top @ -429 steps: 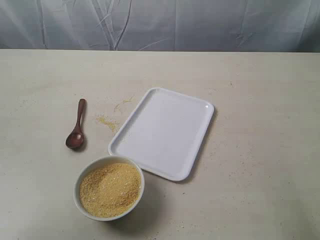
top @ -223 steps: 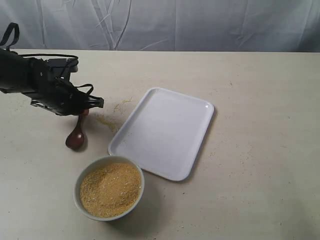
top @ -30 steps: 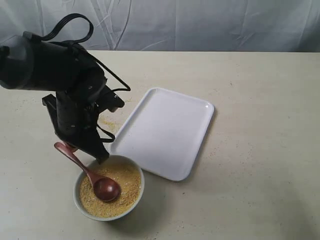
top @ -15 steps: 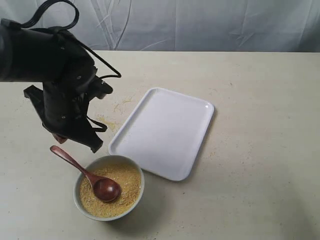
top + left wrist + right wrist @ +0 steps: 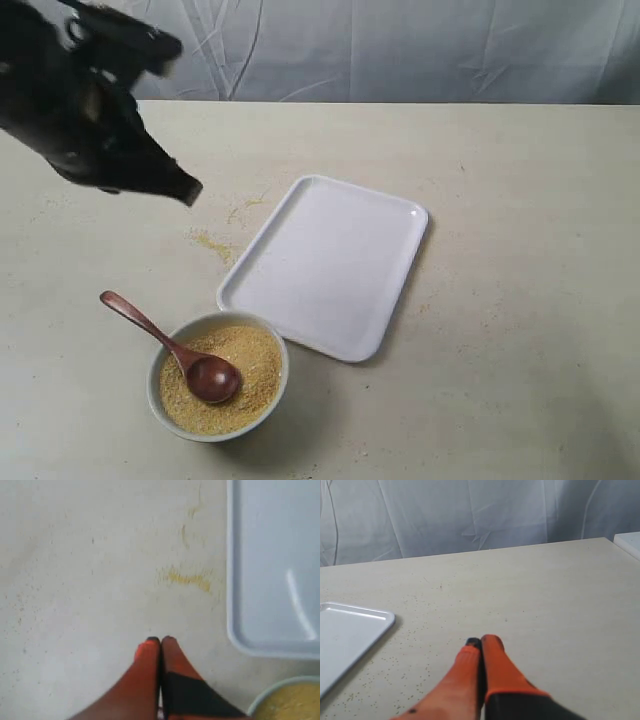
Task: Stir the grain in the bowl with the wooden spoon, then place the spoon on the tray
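spoon left in the bowl, both jaws closed and empty

the wooden spoon (image 5: 170, 345) lies in the bowl (image 5: 281, 352). its glossy scoop rests on top of the grain (image 5: 250, 350) and its slim handle leans out over the rim toward the left side of the surface (image 5: 520, 180). nothing grips it, and it is not on the tray (image 5: 330, 260).

the bowl stands near the front of the surface, just beside the tray's near corner.

the left arm (image 5: 80, 110), blurred in the exterior view, hangs above the far left part of the surface, well apart from the bowl and the spoon. the left jaws are pressed together with nothing between them, and they point down at bare surface. a thin smear of spilled grain (image 5: 212, 243) lies on the surface between the arm and the tray's left edge.

the right jaws are also closed and hold nothing. they sit well above bare surface, with one corner of the tray off to the side and a white cloth backdrop (image 5: 470, 515) behind.
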Available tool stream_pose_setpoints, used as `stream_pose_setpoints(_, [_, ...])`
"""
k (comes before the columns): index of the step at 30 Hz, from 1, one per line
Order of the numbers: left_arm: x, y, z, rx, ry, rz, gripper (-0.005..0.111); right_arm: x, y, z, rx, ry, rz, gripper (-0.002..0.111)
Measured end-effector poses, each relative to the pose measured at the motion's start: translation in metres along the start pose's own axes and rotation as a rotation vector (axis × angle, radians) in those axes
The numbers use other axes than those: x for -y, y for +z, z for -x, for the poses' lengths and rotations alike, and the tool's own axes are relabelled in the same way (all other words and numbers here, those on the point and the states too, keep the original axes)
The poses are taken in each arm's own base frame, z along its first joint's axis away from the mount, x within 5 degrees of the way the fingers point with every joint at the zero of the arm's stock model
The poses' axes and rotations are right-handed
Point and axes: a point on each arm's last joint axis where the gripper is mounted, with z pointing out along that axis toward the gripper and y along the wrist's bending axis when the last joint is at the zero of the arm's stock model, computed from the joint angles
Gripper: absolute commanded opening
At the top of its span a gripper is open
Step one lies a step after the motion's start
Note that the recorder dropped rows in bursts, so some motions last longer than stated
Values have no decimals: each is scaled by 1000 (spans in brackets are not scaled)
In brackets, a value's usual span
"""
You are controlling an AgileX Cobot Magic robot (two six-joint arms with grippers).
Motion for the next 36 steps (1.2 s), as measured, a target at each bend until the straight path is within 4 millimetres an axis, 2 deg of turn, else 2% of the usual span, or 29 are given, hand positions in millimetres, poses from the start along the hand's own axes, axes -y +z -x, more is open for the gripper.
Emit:
stream_pose_setpoints(4, [-24, -42, -15, 206, -214, -94, 0, 0, 0, 0, 0, 0, 0, 0])
stream_pose_setpoints(6, [-31, -51, -29, 279, -323, -134, 0, 0, 0, 0, 0, 0, 0, 0])
stream_pose_setpoints(9, [-35, -53, -55, 392, -507, -198, 0, 0, 0, 0, 0, 0, 0, 0])
stream_pose_setpoints(11, [-32, -49, -77, 466, -641, -254, 0, 0, 0, 0, 0, 0, 0, 0])
stream_pose_setpoints(16, [-24, -24, -132, 523, -915, -349, 0, 0, 0, 0, 0, 0, 0, 0])
stream_pose_setpoints(19, [-21, -8, -162, 527, -1019, -356, 0, 0, 0, 0, 0, 0, 0, 0])
stream_pose_setpoints(23, [-20, 1, -188, 554, -1093, -354, 0, 0, 0, 0, 0, 0, 0, 0])
stream_pose_setpoints(26, [-21, -1, -195, 622, -1094, -366, 0, 0, 0, 0, 0, 0, 0, 0])
stream_pose_setpoints(29, [-24, -9, -187, 750, -980, -360, 0, 0, 0, 0, 0, 0, 0, 0])
stream_pose_setpoints(31, [-29, -21, -171, 804, -859, -300, 0, 0, 0, 0, 0, 0, 0, 0])
stream_pose_setpoints(34, [-34, -34, -148, 788, -664, -195, 0, 0, 0, 0, 0, 0, 0, 0])
stream_pose_setpoints(36, [-45, -40, -114, 712, -516, -119, 0, 0, 0, 0, 0, 0, 0, 0])
